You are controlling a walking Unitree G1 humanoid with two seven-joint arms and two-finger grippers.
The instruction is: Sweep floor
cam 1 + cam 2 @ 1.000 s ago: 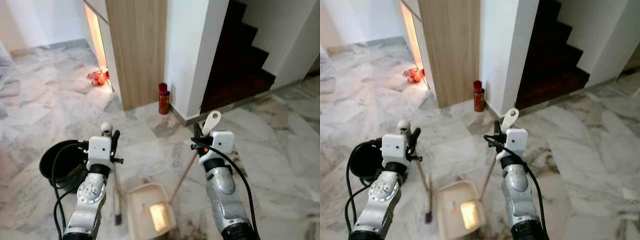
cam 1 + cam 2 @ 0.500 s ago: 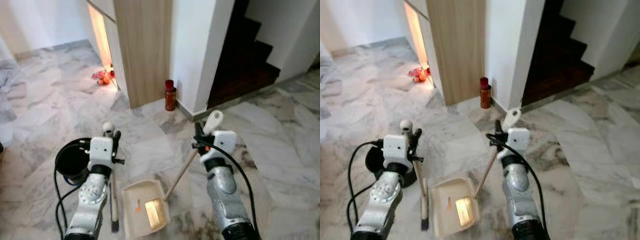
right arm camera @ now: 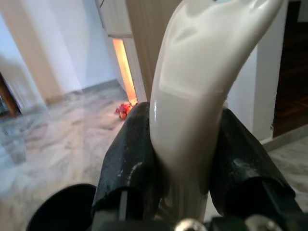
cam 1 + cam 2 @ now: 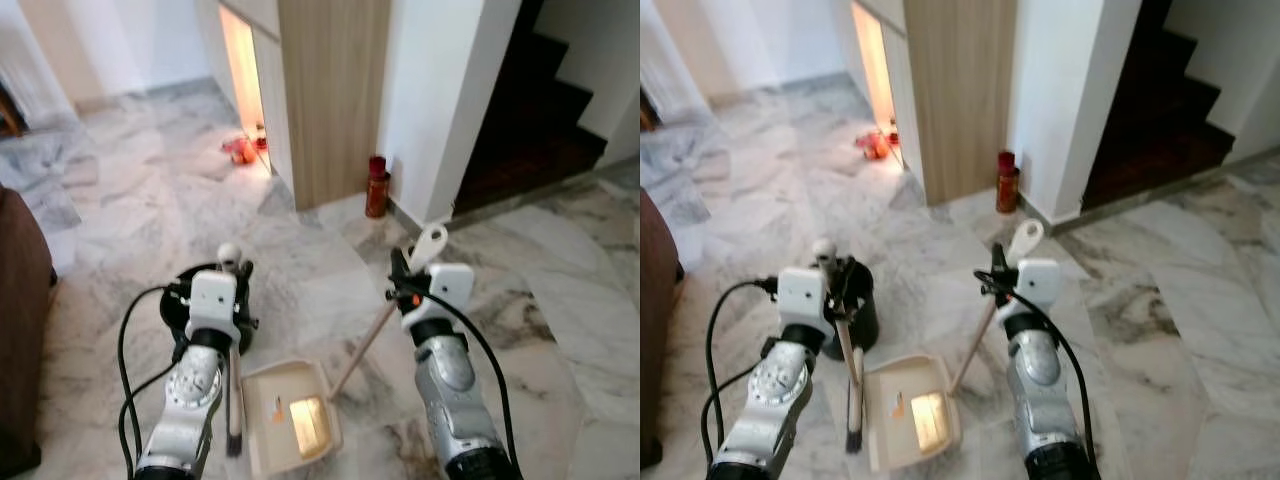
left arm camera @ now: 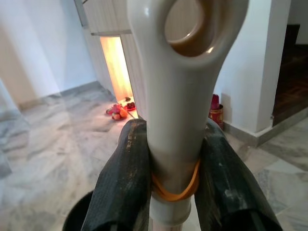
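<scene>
Since a second ago my head has turned left, so a dark brown piece of furniture (image 4: 20, 330) now shows at the frame's left edge. Lower centre, the cream dustpan (image 4: 290, 425) lies on the marble floor (image 4: 130, 200). My right fingers (image 3: 240, 168) clamp its long handle (image 4: 362, 345); my left fingers (image 5: 122, 183) clamp the brush handle (image 4: 852, 365), beside the black bin (image 4: 862, 305).

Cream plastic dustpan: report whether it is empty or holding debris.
Holding debris: the cream plastic dustpan has a small orange scrap lying on its tray.
</scene>
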